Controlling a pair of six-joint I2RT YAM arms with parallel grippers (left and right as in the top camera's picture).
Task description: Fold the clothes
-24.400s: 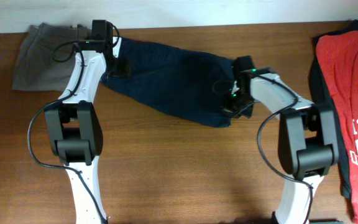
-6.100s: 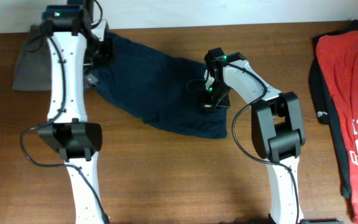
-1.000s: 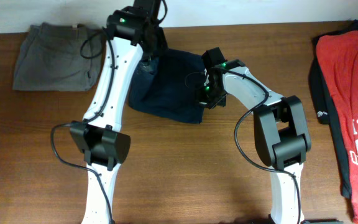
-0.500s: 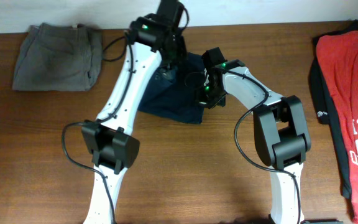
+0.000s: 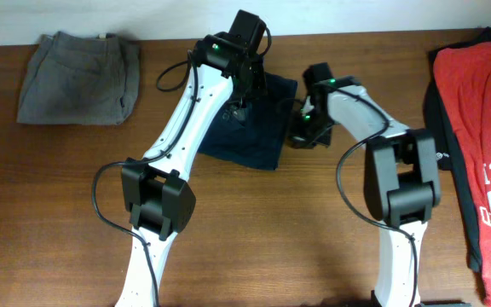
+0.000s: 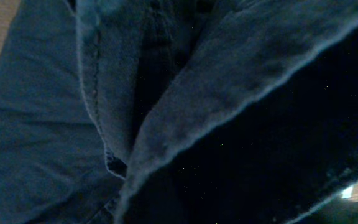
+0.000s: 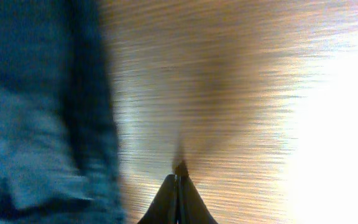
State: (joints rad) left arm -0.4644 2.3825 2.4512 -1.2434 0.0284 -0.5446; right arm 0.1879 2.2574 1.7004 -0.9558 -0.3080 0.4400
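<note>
Navy blue cloth shorts [image 5: 258, 141] now lie doubled near the wooden table's [image 5: 58, 213] far edge, with the left gripper [image 5: 239, 107] buried in folds, its grip untellable, while the right gripper [image 7: 178, 190], tips pressed together, has slid onto bare wood: first fold nearly done.

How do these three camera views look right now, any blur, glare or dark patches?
Overhead: sharp except for the motion-blurred right gripper, and evenly lit, the navy shorts plain against the brown table. Left wrist: dim and soft, dark cloth fills the frame, too close to focus. Right wrist: smeared sideways by motion blur, white glare washing out the wood at the right; only the shut right gripper looks fairly crisp.
</note>
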